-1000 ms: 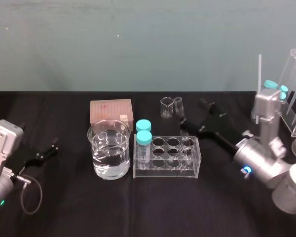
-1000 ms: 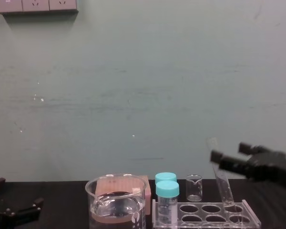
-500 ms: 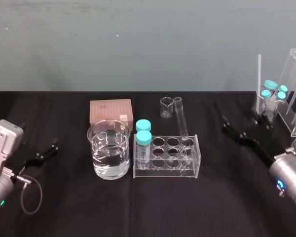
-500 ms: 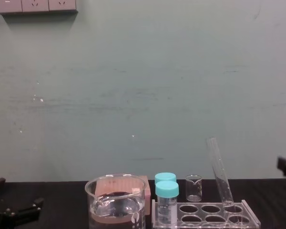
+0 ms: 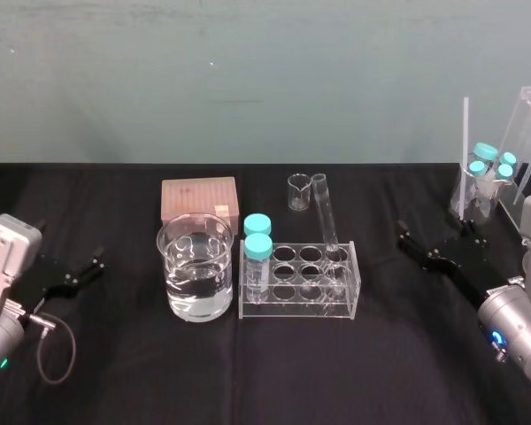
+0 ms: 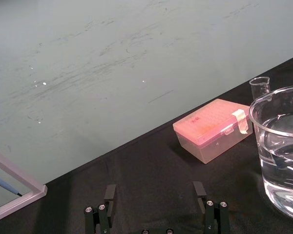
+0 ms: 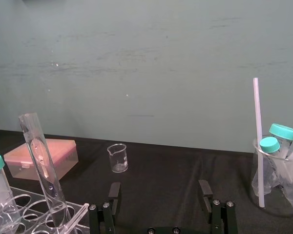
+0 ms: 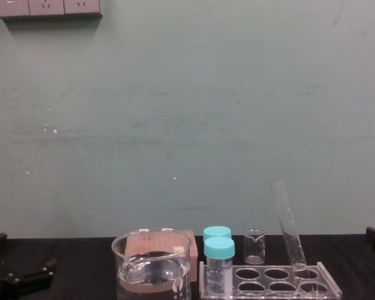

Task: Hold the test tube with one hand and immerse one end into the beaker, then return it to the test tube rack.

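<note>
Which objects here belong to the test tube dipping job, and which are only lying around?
Job: test tube, beaker, test tube rack, right tool (open, right of the rack).
Lying about: pink box, tiny beaker, two capped vials, left tool parked at left.

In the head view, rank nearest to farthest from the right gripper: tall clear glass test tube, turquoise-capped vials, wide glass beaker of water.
From right gripper:
1. Test tube, clear rack's right end.
2. Capped vials, rack's left end.
3. Beaker, left of rack.
</note>
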`<state>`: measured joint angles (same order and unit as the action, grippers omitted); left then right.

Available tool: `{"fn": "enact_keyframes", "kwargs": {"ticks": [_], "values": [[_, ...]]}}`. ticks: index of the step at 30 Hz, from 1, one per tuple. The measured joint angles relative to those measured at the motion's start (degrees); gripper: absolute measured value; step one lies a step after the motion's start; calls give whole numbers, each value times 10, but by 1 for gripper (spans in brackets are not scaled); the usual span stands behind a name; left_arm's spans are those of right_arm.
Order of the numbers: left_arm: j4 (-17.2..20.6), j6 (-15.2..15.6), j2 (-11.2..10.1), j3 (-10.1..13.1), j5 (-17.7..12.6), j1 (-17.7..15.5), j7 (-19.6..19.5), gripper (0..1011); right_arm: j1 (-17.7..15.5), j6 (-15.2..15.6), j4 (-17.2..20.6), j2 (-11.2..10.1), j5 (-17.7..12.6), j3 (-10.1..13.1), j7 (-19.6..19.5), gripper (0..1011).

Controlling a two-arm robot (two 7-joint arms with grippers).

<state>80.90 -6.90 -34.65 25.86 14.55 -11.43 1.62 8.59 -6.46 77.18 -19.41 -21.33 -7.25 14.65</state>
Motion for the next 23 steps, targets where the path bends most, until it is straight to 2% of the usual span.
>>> {"fn": "enact_keyframes", "kwargs": {"ticks": [23], "values": [[0,0,0,0,0,0,0,1000,-2,-1,3,-1,-2,0,0,1002]]}}
